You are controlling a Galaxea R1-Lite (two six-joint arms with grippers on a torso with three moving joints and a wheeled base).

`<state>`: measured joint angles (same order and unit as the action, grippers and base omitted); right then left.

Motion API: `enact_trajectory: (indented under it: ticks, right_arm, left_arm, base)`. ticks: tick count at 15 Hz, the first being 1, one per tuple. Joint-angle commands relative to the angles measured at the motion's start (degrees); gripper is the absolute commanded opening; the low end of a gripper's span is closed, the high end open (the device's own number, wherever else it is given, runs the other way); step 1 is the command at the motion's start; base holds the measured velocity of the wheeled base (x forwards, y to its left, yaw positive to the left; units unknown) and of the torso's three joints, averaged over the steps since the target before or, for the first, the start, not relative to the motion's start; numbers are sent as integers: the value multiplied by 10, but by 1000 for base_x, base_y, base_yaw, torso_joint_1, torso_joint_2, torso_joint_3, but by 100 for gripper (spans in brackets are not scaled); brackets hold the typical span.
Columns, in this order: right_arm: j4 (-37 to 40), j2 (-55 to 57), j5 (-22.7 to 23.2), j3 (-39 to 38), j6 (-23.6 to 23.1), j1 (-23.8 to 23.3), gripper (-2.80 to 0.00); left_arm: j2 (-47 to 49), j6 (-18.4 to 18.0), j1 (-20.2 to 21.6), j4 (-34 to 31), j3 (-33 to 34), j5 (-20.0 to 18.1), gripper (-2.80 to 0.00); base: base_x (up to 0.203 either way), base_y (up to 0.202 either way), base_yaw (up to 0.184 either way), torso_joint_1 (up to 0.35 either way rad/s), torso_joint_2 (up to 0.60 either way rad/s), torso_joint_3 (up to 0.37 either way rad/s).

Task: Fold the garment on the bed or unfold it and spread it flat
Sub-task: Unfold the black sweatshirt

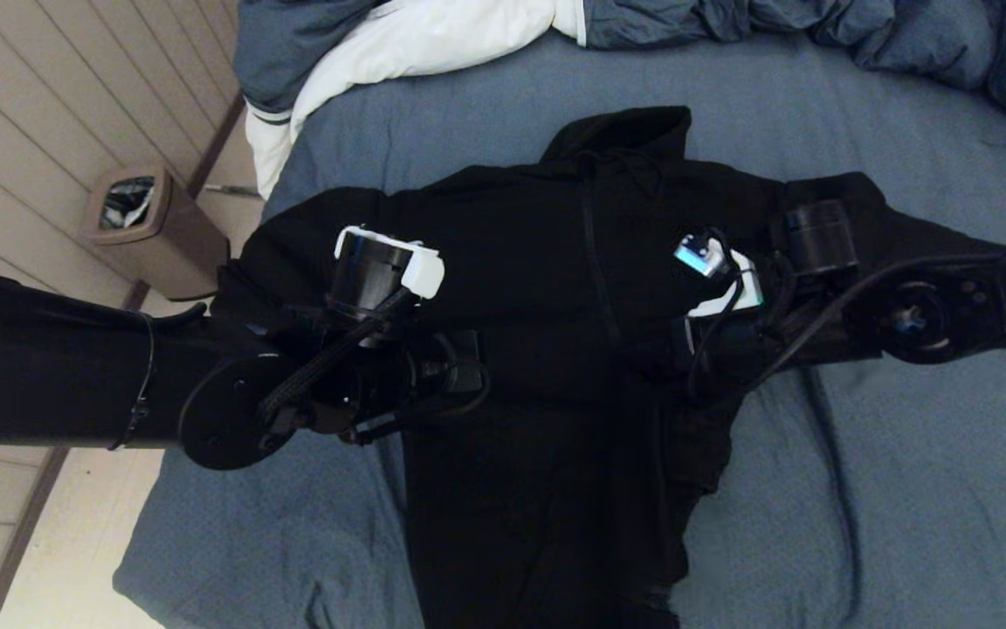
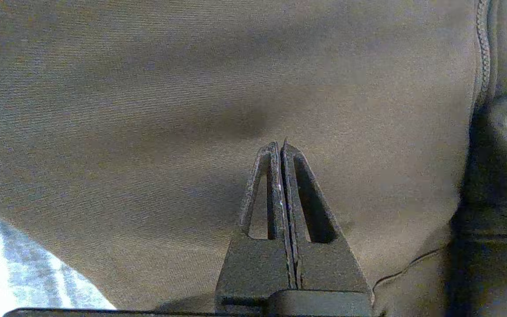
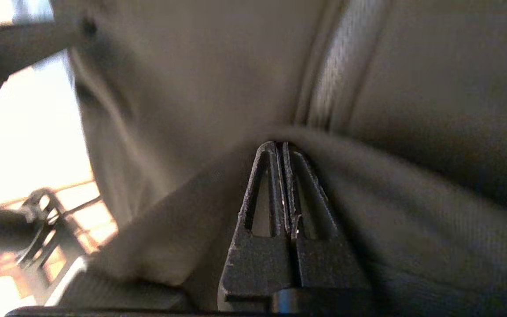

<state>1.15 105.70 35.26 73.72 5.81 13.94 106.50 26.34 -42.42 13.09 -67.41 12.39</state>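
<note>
Head view shows the garment point(image 1: 547, 288) lying across the middle of the bed point(image 1: 905, 489), hood toward the far side, body running toward the camera and both sleeves stretched outward, so it looks closer to spread flat than folded. Furthest left, past the bed edge, a brown bin point(image 1: 149, 227) stands on the floor. The left gripper point(image 2: 280, 147) sits low over the left chest and shoulder of the hoodie; its fingers point(image 2: 260, 185) are pressed together with no fabric between them, tips just above the cloth, which reads as hovering over that side rather than a grasp. Across the zipper point(image 1: 595, 262), the right gripper point(image 3: 280, 147) is down on the right chest panel. Its fingers point(image 3: 310, 193) are also closed, and a ridge of cloth bunches at their tips; I cannot tell whether any is pinched. Behind, the duvet point(image 1: 433, 35) is heaped at the head of the bed, clear of the hoodie.
</note>
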Motion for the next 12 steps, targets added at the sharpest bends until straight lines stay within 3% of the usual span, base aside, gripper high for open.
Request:
enact_trajectory:
  ticks: [1,7,9,12]
  right_arm:
    - [0,16,-8,39,2,13,-280]
    - [3,-65,-26,55,1,15,-280]
    - [4,-77,-53,51,0,11,-280]
    - [5,-99,-81,26,-2,-27,-280]
  left_arm:
    - [-1,2,0,1,3,0,-280]
    - [-14,5,16,12,4,-4,-280]
    - [-13,4,18,14,1,-4,-280]
    - [-9,0,19,13,-12,-6,-280]
  base:
    - [0,0,0,0,0,0]
    - [0,0,0,0,0,0]
    - [0,0,0,0,0,0]
    - [0,0,0,0,0,0]
